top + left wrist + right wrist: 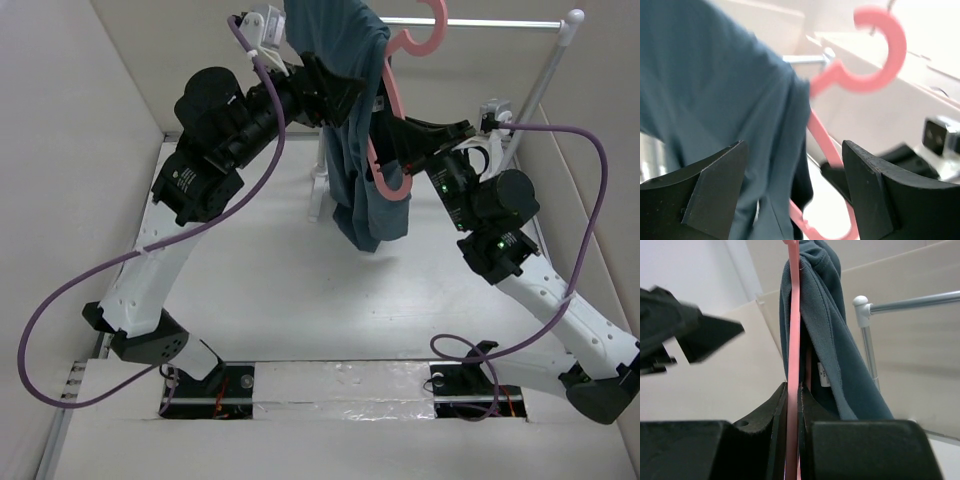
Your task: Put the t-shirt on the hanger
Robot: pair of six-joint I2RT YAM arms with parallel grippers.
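Note:
The dark teal t-shirt [345, 60] hangs in the air at the back centre, draped over one arm of the pink hanger [388, 95]. The hanger's hook points up and right. My right gripper [400, 140] is shut on the hanger's lower arm and holds it up on edge. In the right wrist view the hanger [792, 315] runs up from between the closed fingers, with the t-shirt [825, 305] and its label [822, 375] just right of it. My left gripper [338, 95] is open beside the cloth. In the left wrist view the t-shirt [715, 90] and the hanger [875, 75] lie beyond its spread fingers [715, 185].
A white rack with a metal rail [500, 22] and a slanted post [540, 90] stands at the back right, close behind the hanger hook. It also shows in the right wrist view [915, 302]. White walls enclose the table [260, 290] on the left, back and right.

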